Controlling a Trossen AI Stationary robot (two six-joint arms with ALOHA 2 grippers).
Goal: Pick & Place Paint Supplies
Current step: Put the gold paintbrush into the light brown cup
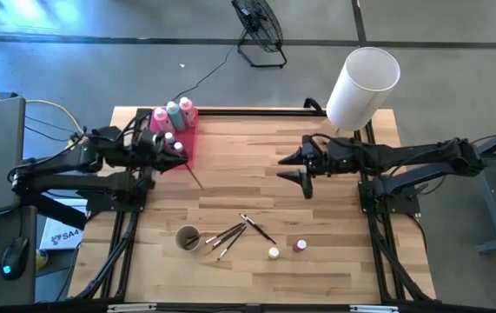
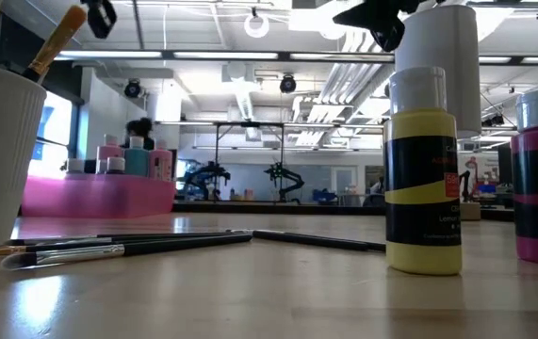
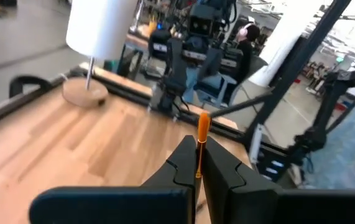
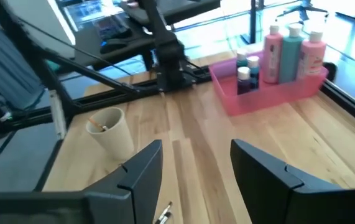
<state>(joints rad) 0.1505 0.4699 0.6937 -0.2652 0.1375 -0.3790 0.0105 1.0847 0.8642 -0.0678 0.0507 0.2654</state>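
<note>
While the left gripper (image 1: 176,155) hovered at the near corner of the pink tray (image 1: 188,143), its fingers (image 3: 183,168) were clenched on a thin brush with an orange handle (image 3: 201,140), the shaft standing up between them in the left wrist view and, seen from above, slanting down from the tray's corner toward the table (image 1: 256,187). Inside the tray stood two pink squeeze bottles (image 1: 159,117) and one teal squeeze bottle (image 1: 174,112), all white-capped, lined along the tray's far end, with two small capped paint pots (image 4: 246,73) just beside them toward the tray's near end. The right gripper (image 1: 302,167) hung over bare wood well apart from the tray, near the white lampshade (image 1: 362,87), its jaws partly open and holding nothing. Toward the table's front edge, well away from the tray, a white ribbed cup (image 1: 188,238) stood upright with a brush handle poking out of it in the low view. Just beside the cup lay a loose cluster of dark-handled brushes (image 1: 230,235), some crossing one another. Farther from the cup along the same front strip sat a yellow paint pot (image 1: 274,253) and a pink paint pot (image 1: 300,246), near each other but not touching, both upright with white caps.
</note>
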